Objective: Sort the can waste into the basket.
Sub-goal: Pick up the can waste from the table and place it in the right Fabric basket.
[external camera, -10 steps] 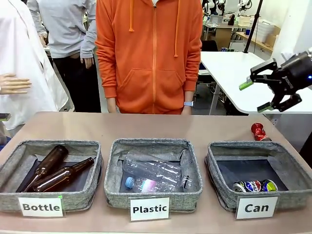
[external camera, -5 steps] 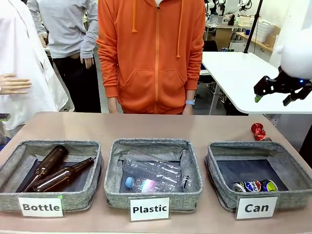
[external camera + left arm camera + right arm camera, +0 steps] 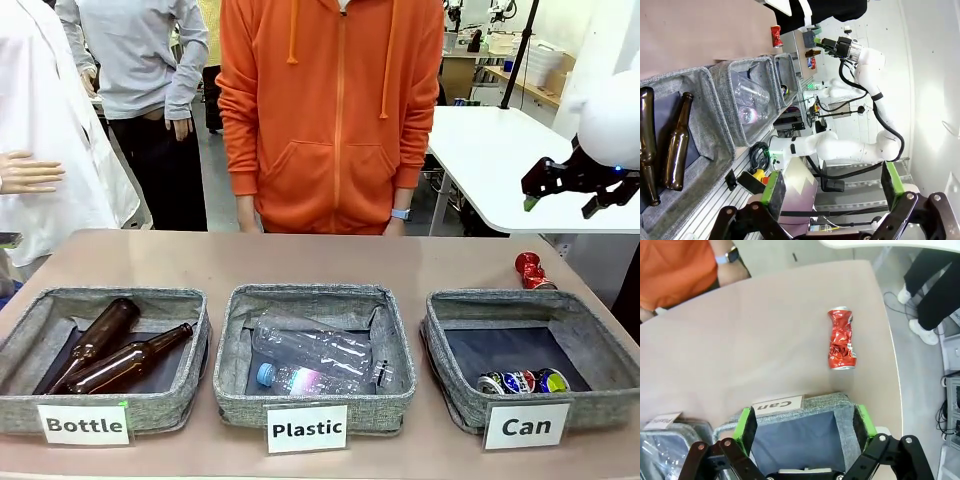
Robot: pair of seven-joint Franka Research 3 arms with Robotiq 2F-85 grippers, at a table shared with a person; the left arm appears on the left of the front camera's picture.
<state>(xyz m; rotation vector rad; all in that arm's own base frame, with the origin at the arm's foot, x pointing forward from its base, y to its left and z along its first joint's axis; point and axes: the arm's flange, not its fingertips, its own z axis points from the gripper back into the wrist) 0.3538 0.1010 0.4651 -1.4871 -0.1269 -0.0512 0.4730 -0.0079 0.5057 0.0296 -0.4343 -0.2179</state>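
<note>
Left gripper: jaws spread wide, nothing between the pads
Brown bottles: two, lying in the nearest basket
Clear plastic bottles: in the middle basket
Red can: on the table, beyond the farthest basket, possibly the can basket
Right gripper: raised above the table, apparently open

We saw bright, even overhead light, with soft shadows inside the baskets. The front view was sharp. Both wrist views bent at their edges, and white walls glared.
</note>
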